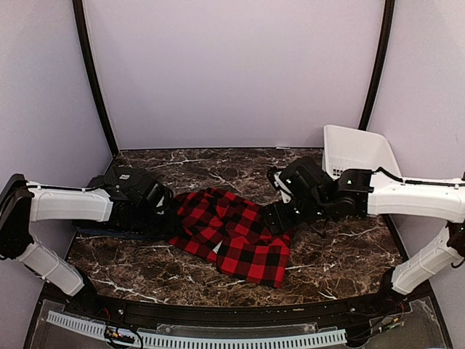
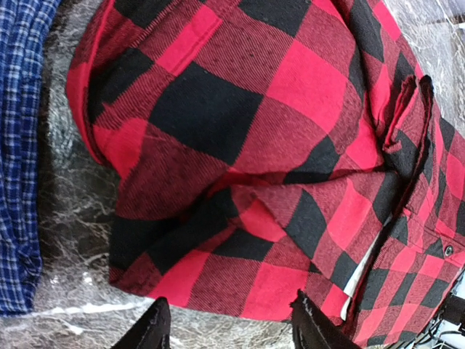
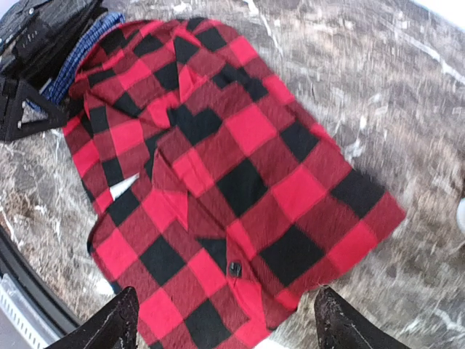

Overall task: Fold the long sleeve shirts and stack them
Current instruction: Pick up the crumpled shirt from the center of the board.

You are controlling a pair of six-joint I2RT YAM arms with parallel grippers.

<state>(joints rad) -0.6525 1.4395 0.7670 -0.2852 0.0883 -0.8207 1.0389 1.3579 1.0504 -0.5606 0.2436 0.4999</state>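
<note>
While both arms reach in over the table, the left claw (image 2: 232, 329) hangs released at the left end of the red-and-black checked shirt (image 1: 232, 234). Its two dark fingertips (image 2: 154, 327) are spread well apart and grip nothing. The shirt's edge lies just beyond the gap between them, and whether either tip touches the cloth cannot be told. The right claw (image 3: 225, 327) stands at the shirt's right side, also released. Its fingers (image 3: 109, 323) are spread very wide, with a corner of the shirt under the gap but not pinched. The checked shirt lies rumpled and partly folded over itself on the table (image 1: 341, 254), a dark brown marble-patterned top with white veins. A small dark button (image 3: 235, 269) sits near the shirt's edge on the right claw's side, and a sliver of white lining (image 3: 123, 187) shows at one fold. Just left of the checked shirt, under the left arm, lies a blue shirt (image 2: 18, 145) of fine check, with a narrow strip of bare table between the two. Beyond the checked shirt's right side, behind the right arm, a white basket (image 1: 356, 149) stands by the back wall. Pale lilac walls (image 1: 232, 73) close in the space on three sides, with a dark curved pole (image 1: 91, 73) rising at each back corner. On the near side of the shirt, a pale toothed strip (image 1: 218, 339) runs along the table's front edge.
</note>
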